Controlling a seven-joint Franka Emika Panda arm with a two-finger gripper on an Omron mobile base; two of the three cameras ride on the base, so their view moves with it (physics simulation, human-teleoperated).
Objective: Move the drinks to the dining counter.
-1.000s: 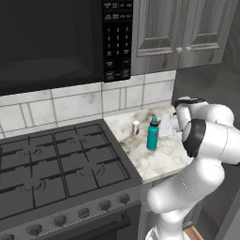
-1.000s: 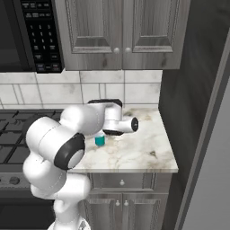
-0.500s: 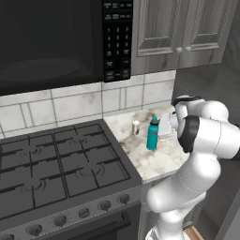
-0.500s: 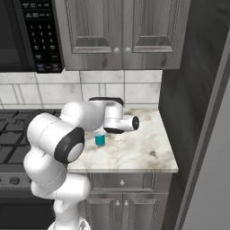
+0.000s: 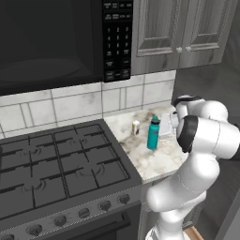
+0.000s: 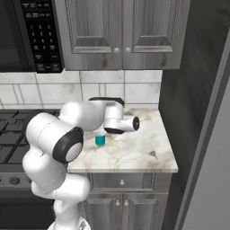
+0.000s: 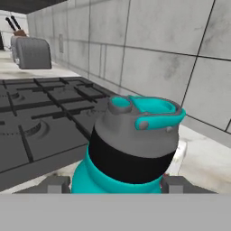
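A teal water bottle (image 5: 153, 133) with a grey cap stands upright on the small marble worktop (image 5: 154, 161), right of the stove. A small pale can (image 5: 136, 127) stands just behind it toward the wall. My gripper (image 5: 162, 127) reaches the bottle from the right, level with its upper half. In the hand view the bottle (image 7: 131, 144) sits between the two dark fingertips (image 7: 56, 185), which lie against its sides, and the can (image 7: 181, 155) peeks out behind it. From the right base view my arm hides all but the bottle's foot (image 6: 99, 139). The dining counter is out of view.
A black gas stove (image 5: 56, 164) lies left of the worktop, with a microwave (image 5: 61, 42) above it and grey wall cabinets (image 5: 187, 28) over the worktop. The tiled wall (image 6: 134, 92) is close behind. A dark tall panel (image 6: 193, 90) bounds the worktop's right side.
The jaws have narrowed from wide open onto the bottle's sides. The hand has edged slightly closer to the bottle. The bottle and the can stand where they were.
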